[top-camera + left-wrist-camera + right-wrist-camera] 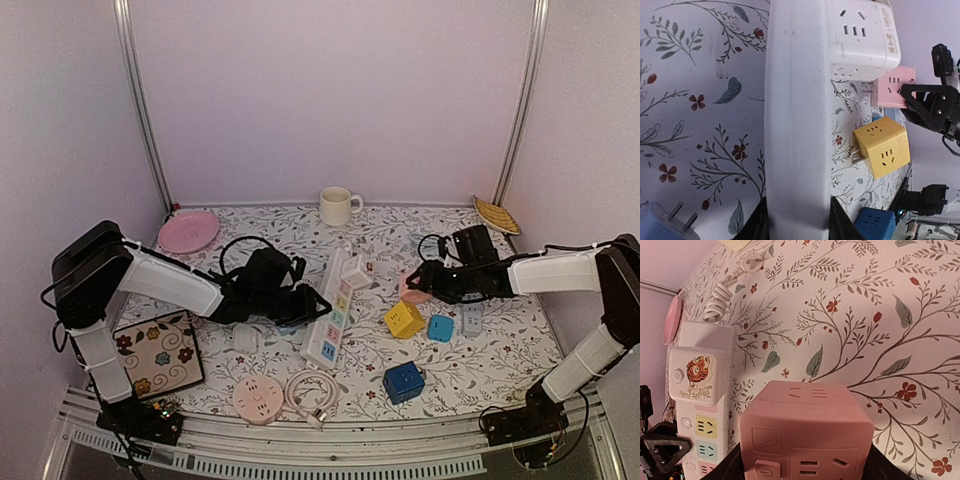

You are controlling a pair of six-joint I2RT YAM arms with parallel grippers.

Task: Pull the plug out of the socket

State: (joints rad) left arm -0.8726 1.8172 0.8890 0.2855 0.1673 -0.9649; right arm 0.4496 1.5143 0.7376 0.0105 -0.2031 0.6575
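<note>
Apparently the pull itself is done: the pink cube plug (807,432) sits clear of the white power strip (328,318), off to its right with bare floral tablecloth (880,330) between them. In the left wrist view its metal pins look exposed and point towards the strip without reaching it. The right gripper (428,280) pinches the cube, a dark finger pressed on each of two opposite sides. I cannot tell whether the cube rests on the cloth or hangs just above it.

The cube is a pale pink block with rounded edges. It has socket slots on its faces and a small power button low on the face turned to the right wrist camera.

The left gripper (797,227) clamps across the width of the strip, which by my reading steadies it against the pull. The strip runs near to far, with coloured outlets along it. At its far end a white adapter with a tiger sticker (692,377) is plugged in.

What seems left is only to set the pink cube down and release both grips. A yellow cube (404,319) lies just nearer than the pink one, so I would pick the landing spot with care.
</note>
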